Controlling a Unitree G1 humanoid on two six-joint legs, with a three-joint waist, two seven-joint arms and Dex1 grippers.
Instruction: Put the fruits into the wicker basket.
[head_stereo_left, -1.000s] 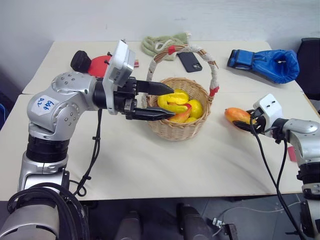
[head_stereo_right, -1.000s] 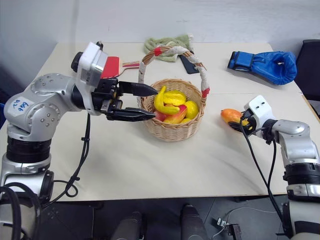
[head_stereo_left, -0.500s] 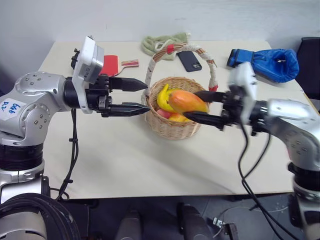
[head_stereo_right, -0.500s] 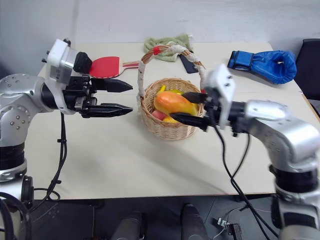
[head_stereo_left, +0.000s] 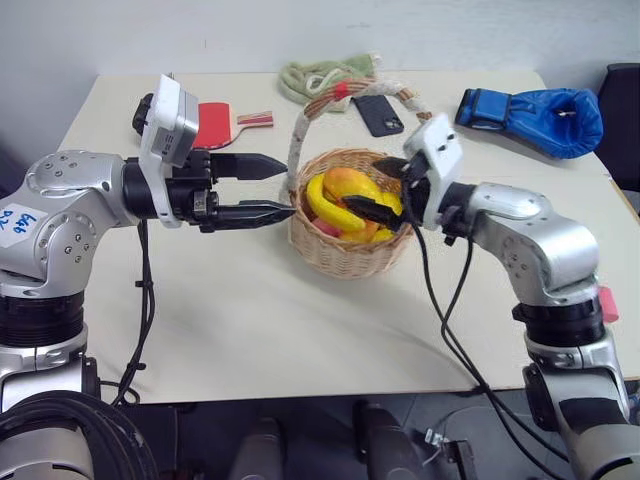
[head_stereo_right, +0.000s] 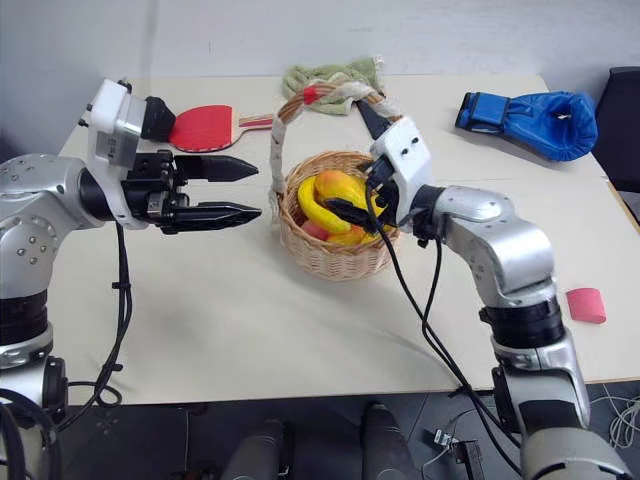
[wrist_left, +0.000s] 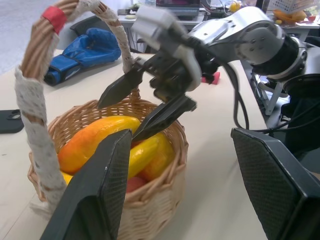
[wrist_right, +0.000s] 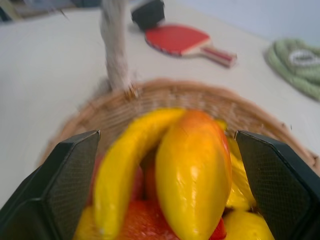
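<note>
In the left eye view's centre the right gripper (head_stereo_left: 385, 190) hangs spread over the wicker basket (head_stereo_left: 350, 250), while the left wrist view shows the mango (wrist_left: 95, 140) lying free inside and the left gripper (head_stereo_left: 275, 186), parted and empty, beside the handle (head_stereo_left: 297, 150), which I judge either could snag.
</note>
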